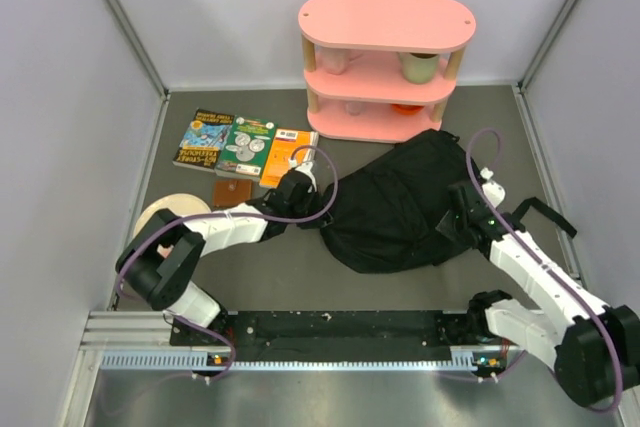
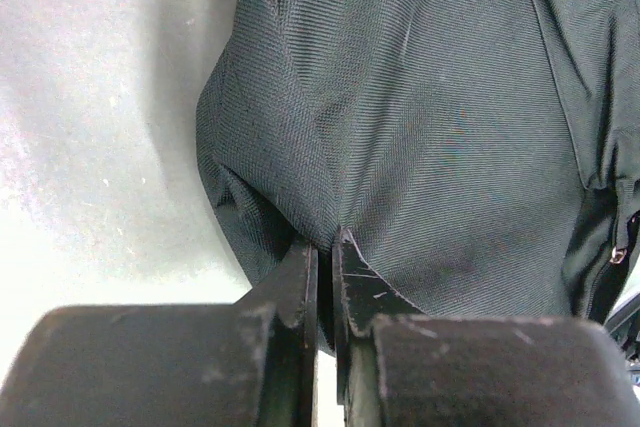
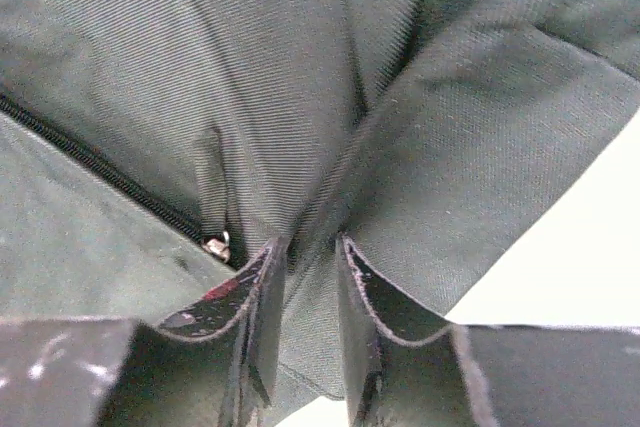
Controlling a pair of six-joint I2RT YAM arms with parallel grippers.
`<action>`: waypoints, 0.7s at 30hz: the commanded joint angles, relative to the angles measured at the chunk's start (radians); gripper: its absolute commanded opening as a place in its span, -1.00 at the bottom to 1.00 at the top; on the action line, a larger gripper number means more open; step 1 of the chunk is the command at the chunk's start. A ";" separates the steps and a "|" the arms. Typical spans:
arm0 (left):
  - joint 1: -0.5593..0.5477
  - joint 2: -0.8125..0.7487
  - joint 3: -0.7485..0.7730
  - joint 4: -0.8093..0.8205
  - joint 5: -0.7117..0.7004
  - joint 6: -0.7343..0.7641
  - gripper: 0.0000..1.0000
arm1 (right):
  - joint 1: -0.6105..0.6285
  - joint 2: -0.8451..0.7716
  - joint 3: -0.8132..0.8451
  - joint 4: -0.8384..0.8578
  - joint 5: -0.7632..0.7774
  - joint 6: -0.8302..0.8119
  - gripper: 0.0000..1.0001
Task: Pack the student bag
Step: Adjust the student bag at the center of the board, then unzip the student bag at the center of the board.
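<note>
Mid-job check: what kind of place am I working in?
Probably a walled robot test cell staged as a study corner: plain grey partition walls, a pink three-tier oval shelf, illustrated paperback books near the soft black fabric backpack.

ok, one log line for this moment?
left claw: shut on backpack | right claw: partly open around backpack fold | books: outside backpack

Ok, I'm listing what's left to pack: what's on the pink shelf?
The pink shelf holds a pale pink cup and a greenish cup on its middle tier. Below, something orange shows, mostly hidden by the tier above.
</note>
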 commanded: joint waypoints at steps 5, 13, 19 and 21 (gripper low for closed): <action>-0.004 -0.074 0.080 -0.115 -0.079 0.089 0.26 | -0.065 -0.013 0.007 0.242 -0.310 -0.169 0.63; -0.023 -0.238 0.158 -0.235 -0.179 0.164 0.74 | -0.063 -0.293 -0.168 0.149 -0.297 -0.023 0.87; -0.125 -0.211 0.260 -0.238 -0.167 0.198 0.89 | -0.063 -0.389 -0.205 0.082 -0.186 0.039 0.92; -0.183 -0.132 0.310 -0.202 -0.110 0.200 0.88 | -0.065 -0.355 -0.203 0.082 -0.160 0.056 0.92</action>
